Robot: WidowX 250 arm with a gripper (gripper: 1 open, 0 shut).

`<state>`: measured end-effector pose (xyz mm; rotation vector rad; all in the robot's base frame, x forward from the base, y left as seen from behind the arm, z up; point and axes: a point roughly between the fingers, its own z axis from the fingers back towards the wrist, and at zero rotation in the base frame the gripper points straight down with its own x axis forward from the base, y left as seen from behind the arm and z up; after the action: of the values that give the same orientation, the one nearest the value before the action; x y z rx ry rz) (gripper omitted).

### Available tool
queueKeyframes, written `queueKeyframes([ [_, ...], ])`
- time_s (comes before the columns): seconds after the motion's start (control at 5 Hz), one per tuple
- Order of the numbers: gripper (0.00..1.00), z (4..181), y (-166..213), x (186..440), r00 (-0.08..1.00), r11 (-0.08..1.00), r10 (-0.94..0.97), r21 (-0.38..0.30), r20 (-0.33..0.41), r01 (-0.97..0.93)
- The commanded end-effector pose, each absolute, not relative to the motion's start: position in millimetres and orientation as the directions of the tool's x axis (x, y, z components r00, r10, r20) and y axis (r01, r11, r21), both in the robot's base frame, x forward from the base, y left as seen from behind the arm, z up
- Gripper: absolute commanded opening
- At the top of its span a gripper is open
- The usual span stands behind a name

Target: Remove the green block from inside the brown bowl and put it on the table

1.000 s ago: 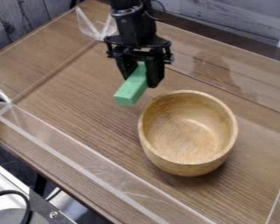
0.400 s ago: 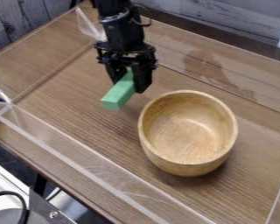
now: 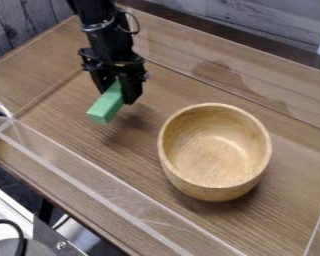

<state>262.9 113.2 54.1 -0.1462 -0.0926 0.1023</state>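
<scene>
The green block is pinched at its upper end by the gripper, which points straight down from the black arm. The block hangs tilted, its lower end toward seven o'clock, above the desk; whether that end touches the wood cannot be told. The brown bowl stands apart from the block, toward four o'clock, with nothing seen inside it. Low clear plastic walls are seen along the desk's near edge.
</scene>
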Motion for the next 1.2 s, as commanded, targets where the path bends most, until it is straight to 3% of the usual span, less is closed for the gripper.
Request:
queueKeyframes([
  [0.0, 0.0, 49.0, 127, 272, 0.984, 0.988, 0.141, -0.086, 0.109, -0.132],
  [0.6, 0.0, 45.9, 147, 250, 0.979, 0.99, 0.142, -0.037, 0.147, -0.138],
  [1.0, 0.0, 46.9, 154, 254, 0.97, 0.982, 0.189, -0.037, 0.153, -0.186],
])
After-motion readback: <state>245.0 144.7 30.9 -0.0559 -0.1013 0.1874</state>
